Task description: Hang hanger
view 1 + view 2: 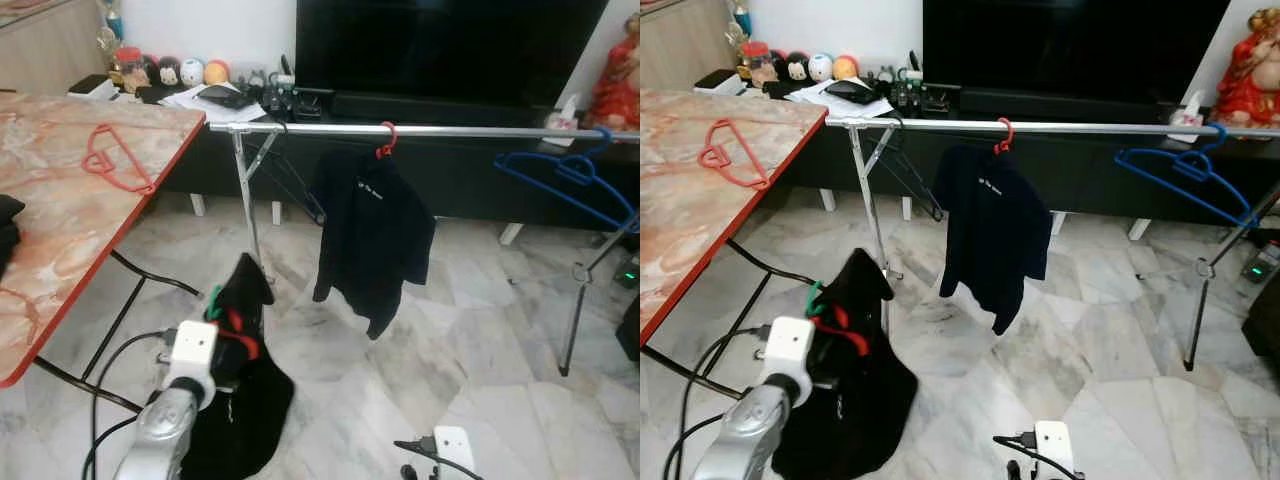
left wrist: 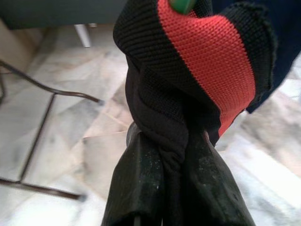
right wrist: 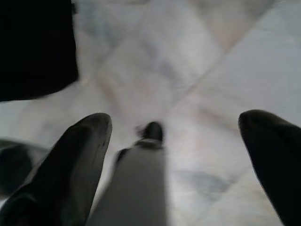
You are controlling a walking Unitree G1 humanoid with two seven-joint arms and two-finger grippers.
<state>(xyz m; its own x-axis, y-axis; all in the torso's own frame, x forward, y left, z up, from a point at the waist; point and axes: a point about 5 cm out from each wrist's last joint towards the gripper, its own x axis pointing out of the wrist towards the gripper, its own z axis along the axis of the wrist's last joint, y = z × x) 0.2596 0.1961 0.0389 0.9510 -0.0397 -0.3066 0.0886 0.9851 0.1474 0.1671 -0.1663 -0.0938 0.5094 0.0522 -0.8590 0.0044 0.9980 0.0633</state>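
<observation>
Left end effector (image 2: 171, 155) clamps black garment (image 1: 235, 400); right end effector (image 3: 176, 141) spread wide; rail (image 1: 440, 130) beyond, table (image 1: 60, 230) beside.

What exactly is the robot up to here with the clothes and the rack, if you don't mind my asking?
The left end effector is clamped on a black garment with a red collar band, on a green hanger, held low above the marble floor. Ahead, the silver metal clothes rail already carries a dark shirt on a red hanger and an empty blue plastic hanger. The right end effector hangs open over the floor. A spare red hanger lies on the marble-patterned table.
</observation>
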